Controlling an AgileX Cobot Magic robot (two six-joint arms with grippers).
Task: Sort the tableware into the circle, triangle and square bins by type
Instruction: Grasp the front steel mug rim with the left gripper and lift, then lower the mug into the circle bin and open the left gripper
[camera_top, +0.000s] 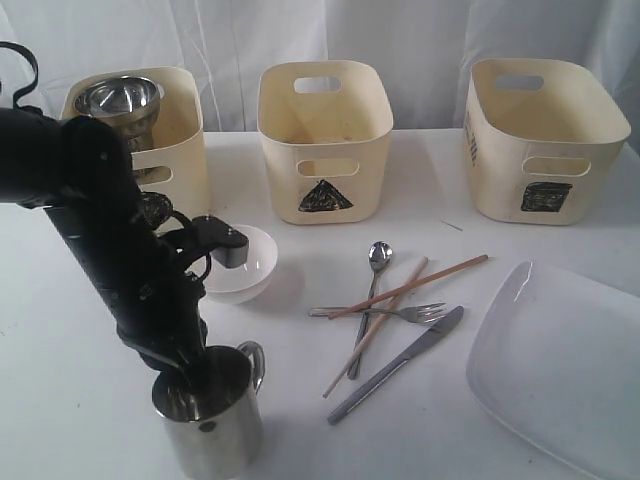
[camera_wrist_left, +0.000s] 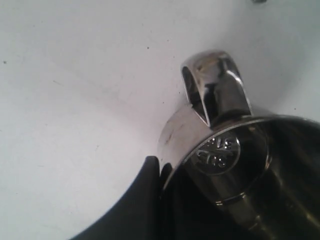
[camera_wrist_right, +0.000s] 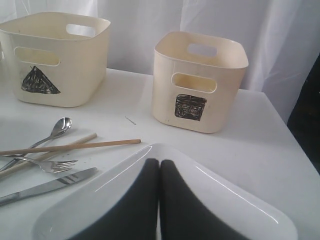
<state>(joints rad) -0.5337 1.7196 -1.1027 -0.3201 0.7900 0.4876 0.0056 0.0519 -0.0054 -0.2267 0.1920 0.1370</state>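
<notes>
A steel mug (camera_top: 215, 430) stands at the front left. My left gripper (camera_top: 195, 372) reaches down over its rim. In the left wrist view one finger (camera_wrist_left: 145, 195) presses the outside of the mug's (camera_wrist_left: 175, 130) wall and the other is hidden inside, so it is shut on the wall. My right gripper (camera_wrist_right: 160, 167) is shut and empty held well above the table, pointing nearly level, and it is out of the exterior view. The small white bowl (camera_top: 255, 270) sits behind the mug. Spoon (camera_top: 378, 258), fork (camera_top: 400, 313), knife (camera_top: 400, 362) and two chopsticks (camera_top: 420, 285) lie mid-table.
Three cream bins line the back. The left one (camera_top: 185, 130) holds a steel bowl (camera_top: 118, 97), and my arm hides its mark. The triangle bin (camera_top: 325, 140) and square bin (camera_top: 545, 140) look empty. The plate (camera_top: 560, 370) lies at the front right edge.
</notes>
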